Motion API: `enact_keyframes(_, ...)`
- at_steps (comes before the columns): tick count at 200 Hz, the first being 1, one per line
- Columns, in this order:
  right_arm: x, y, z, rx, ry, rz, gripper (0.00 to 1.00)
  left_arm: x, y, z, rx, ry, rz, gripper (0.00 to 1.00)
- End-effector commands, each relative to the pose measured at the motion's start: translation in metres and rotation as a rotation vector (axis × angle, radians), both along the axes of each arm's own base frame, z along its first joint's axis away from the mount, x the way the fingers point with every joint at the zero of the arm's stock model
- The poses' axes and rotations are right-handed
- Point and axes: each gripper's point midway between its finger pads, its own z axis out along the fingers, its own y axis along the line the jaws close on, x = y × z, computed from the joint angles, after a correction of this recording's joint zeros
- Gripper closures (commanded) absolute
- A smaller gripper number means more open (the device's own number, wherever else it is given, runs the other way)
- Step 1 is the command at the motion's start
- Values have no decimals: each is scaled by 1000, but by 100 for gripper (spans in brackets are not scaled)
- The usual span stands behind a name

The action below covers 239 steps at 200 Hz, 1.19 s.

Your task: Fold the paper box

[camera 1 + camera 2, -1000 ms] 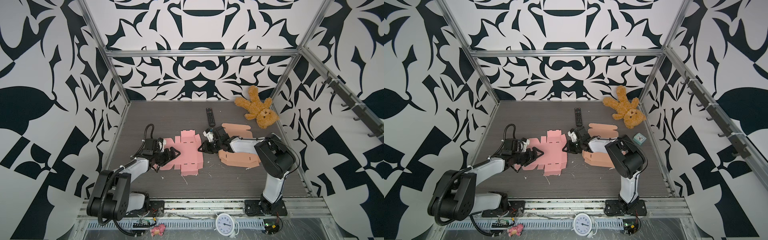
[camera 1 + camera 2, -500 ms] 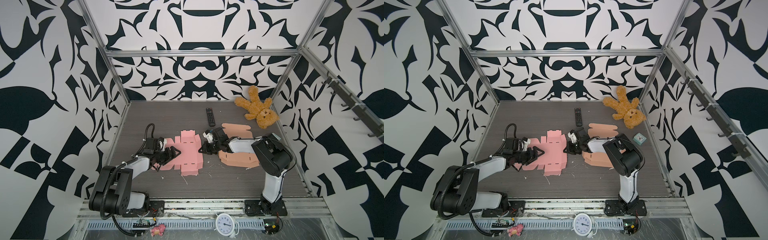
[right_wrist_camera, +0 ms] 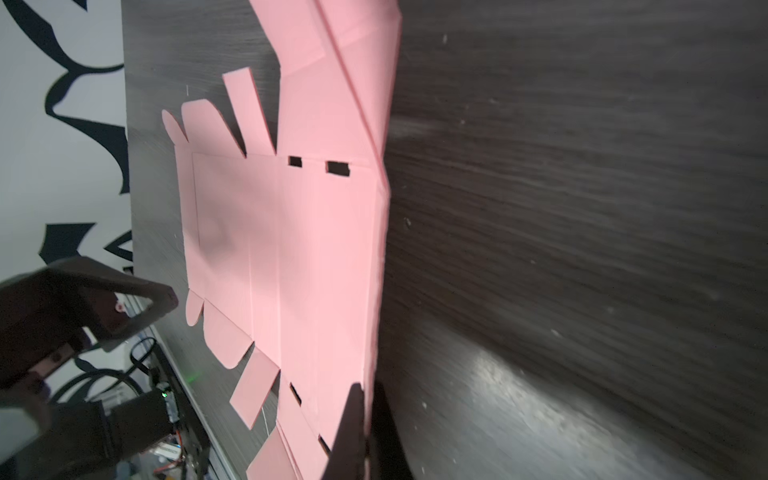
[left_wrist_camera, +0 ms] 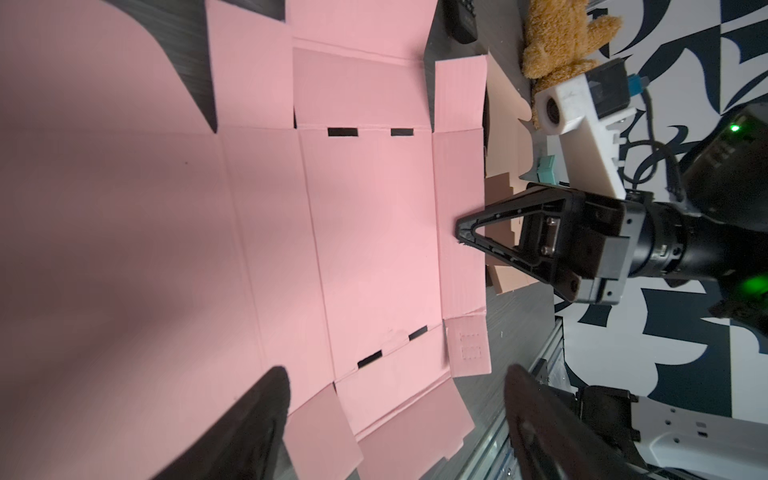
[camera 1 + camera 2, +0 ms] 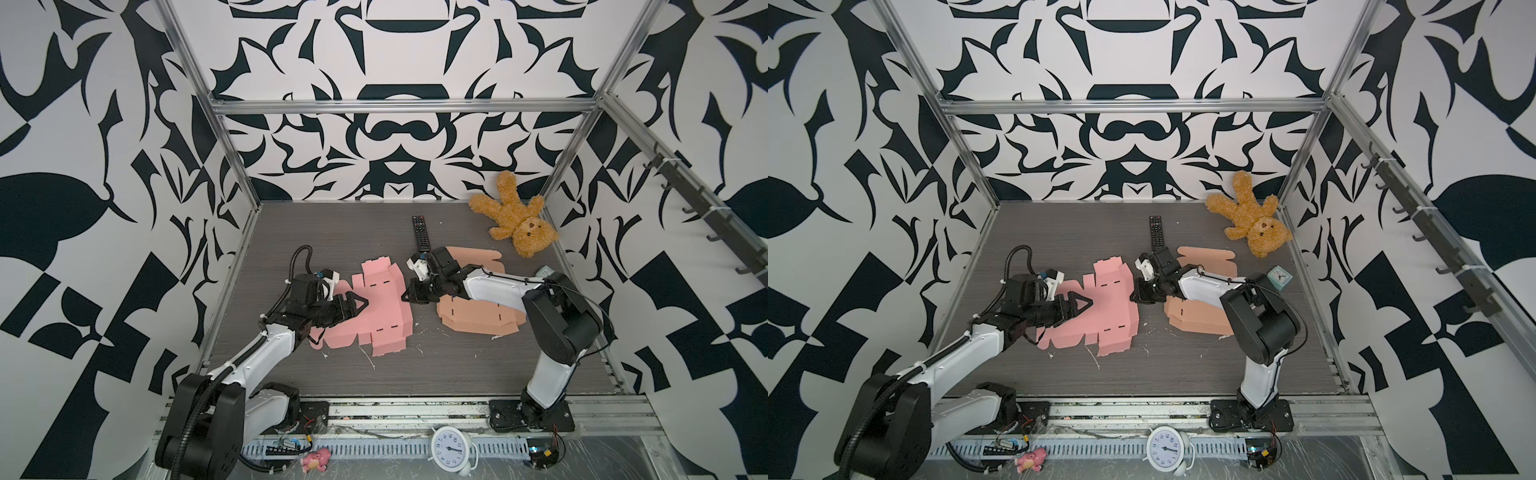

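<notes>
**Top views**
- The pink box blank (image 5: 376,309) lies unfolded and flat on the table (image 5: 415,374), left of centre.
- Its long axis runs roughly left to right, from arm to arm. The side flaps point to the back wall and to the front rail.
- The left gripper (image 5: 360,304) is over the blank's left part with its jaws spread wide, holding nothing. Contact with the sheet cannot be determined.
- The right gripper (image 5: 404,297) reaches across to the blank's right edge, jaws closed.
- A tan blank (image 5: 478,318) lies flat under the right arm, just beside the pink one.
- A remote (image 5: 421,232) and a teddy bear (image 5: 515,224) lie near the back wall.
- Both top views show the same layout: pink box blank (image 5: 1104,309), left gripper (image 5: 1086,302), right gripper (image 5: 1133,298).

**Left wrist view**
- The pink box blank (image 4: 365,216) fills most of the frame, creases and slots visible.
- The left gripper (image 4: 395,399) shows two dark fingers (image 4: 266,415) set well apart above the sheet.
- The right gripper (image 4: 459,232) has its tips together on the narrow end panel.

**Right wrist view**
- The pink box blank (image 3: 291,249) stretches away along its long axis.
- The right gripper (image 3: 361,432) is clamped on the near edge panel, which is slightly raised off the table (image 3: 582,208).
- The left gripper (image 3: 124,307) appears blurred at the far end.
</notes>
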Motion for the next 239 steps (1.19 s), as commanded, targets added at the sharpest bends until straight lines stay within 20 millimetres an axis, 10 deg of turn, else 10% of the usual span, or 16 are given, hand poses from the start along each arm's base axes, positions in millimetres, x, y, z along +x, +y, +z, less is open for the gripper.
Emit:
enact_keyframes(1, -8, -21, 31, -136, -88, 88, 98, -2, 0, 18, 4, -30, -11, 16)
enact_keyframes(73, -20, -51, 73, -396, -226, 190, 98, 8, -3, 31, -17, -59, -4, 28)
enact_keyframes(175, -28, -25, 85, -444, -389, 297, 99, 21, -6, 51, -13, -217, -34, 51)
enact_keyframes(239, -25, -14, 92, -454, -434, 320, 100, 38, -4, 34, 19, -169, 5, 86)
